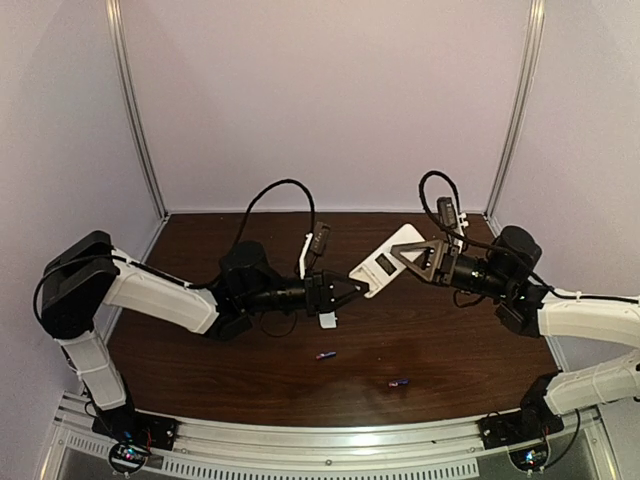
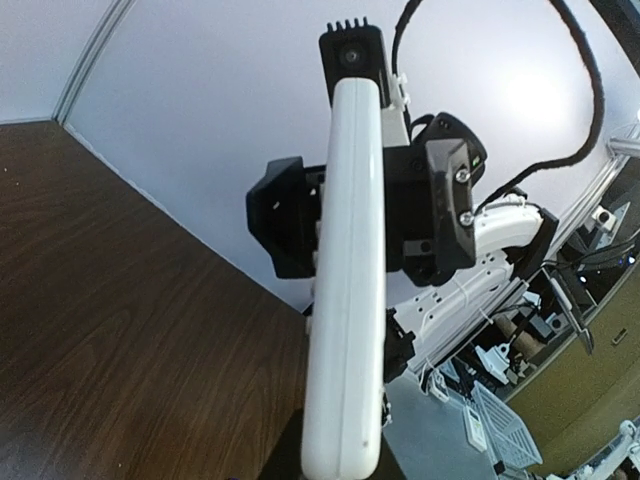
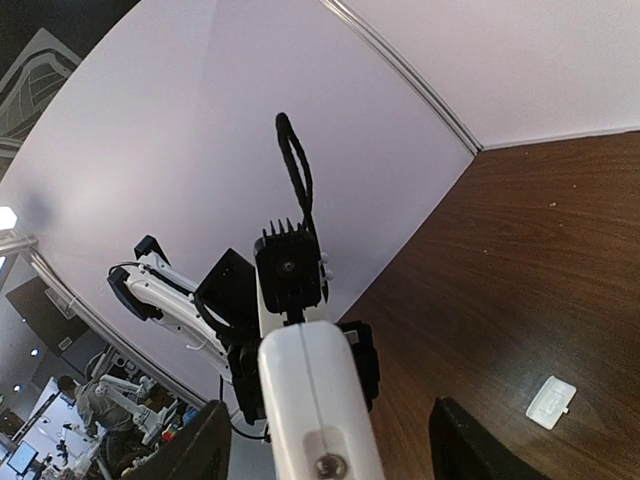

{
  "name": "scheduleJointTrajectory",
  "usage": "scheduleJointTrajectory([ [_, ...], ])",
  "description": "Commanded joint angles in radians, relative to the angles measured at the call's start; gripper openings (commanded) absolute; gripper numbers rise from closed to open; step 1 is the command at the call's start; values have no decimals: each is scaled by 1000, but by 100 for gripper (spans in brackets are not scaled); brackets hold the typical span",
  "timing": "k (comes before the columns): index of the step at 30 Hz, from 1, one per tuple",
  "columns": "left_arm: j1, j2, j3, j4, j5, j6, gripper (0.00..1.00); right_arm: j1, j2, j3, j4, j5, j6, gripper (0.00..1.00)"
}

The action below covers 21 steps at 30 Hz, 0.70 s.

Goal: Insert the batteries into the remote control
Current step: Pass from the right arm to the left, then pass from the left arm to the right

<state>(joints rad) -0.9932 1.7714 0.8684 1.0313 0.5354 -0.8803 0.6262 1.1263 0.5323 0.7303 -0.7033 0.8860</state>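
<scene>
The white remote control [image 1: 388, 262] hangs in the air between my two arms, its plain back and dark recess facing the front. My left gripper [image 1: 352, 290] is shut on its near-left end; in the left wrist view the remote control [image 2: 345, 300] runs edge-on up from my jaws. My right gripper [image 1: 413, 258] stands open around the far end. Its dark fingers [image 3: 200, 450] sit wide of the remote control [image 3: 315, 400] on both sides without touching it. Two small purple-blue batteries [image 1: 325, 354] [image 1: 400, 382] lie on the table nearer the front.
A small thin white cover piece [image 1: 328, 320] [image 3: 551, 402] lies on the dark wooden table [image 1: 450, 350] just below my left gripper. Pale walls close the back and sides. A metal rail [image 1: 320, 440] runs along the front edge.
</scene>
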Motion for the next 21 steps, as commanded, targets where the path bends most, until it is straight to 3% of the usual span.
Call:
scheduleJointTrajectory([
  [1,18,-91,27,-236,164,166,0,-27,-89,24,-272,-59,-134,75],
  [4,18,-126,85,-514,231,305,0,-37,-136,46,-443,-96,-238,78],
  [9,21,-118,206,-857,327,512,0,-36,-158,69,-557,-240,-331,72],
  [14,25,-73,294,-1014,394,601,0,-23,-157,96,-642,-340,-384,62],
  [21,40,-52,371,-1199,405,675,0,34,-144,119,-756,-323,-431,40],
])
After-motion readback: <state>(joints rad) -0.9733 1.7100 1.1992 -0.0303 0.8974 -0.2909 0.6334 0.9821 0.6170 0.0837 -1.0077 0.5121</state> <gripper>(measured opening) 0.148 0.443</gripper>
